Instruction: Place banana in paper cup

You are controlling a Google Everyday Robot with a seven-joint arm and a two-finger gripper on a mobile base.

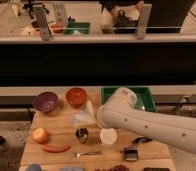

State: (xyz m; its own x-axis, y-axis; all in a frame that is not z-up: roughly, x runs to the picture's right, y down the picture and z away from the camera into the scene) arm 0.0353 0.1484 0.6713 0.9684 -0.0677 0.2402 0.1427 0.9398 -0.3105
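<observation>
White and broad, the robot's arm takes up the right half of the camera view. It reaches in from the lower right edge and narrows to the gripper, which hangs over the middle of the wooden desk, below the orange bowl and above and to the right of the small metal cup. I cannot tell whether the gripper is closed on anything. A pale cream, elongated shape just beside its tip is most likely the banana, but whether it is held or lying on the desk is unclear. The paper cup stands upright to the lower right, near the metal cup and just below the arm's rounded wrist. The main risk, as I judge it, is mistaking the target, since the metal cup lies just to the lower left of the gripper and a release there would put the fruit in the wrong vessel. The banana also looks about as long as the paper cup's mouth is wide, so a flat drop could bridge the rim or tip the light cup. A low sweep of the bulky forearm could knock the cup over too. The purple bowl, apple, carrot-like stick and green tray lie clear of the path.
</observation>
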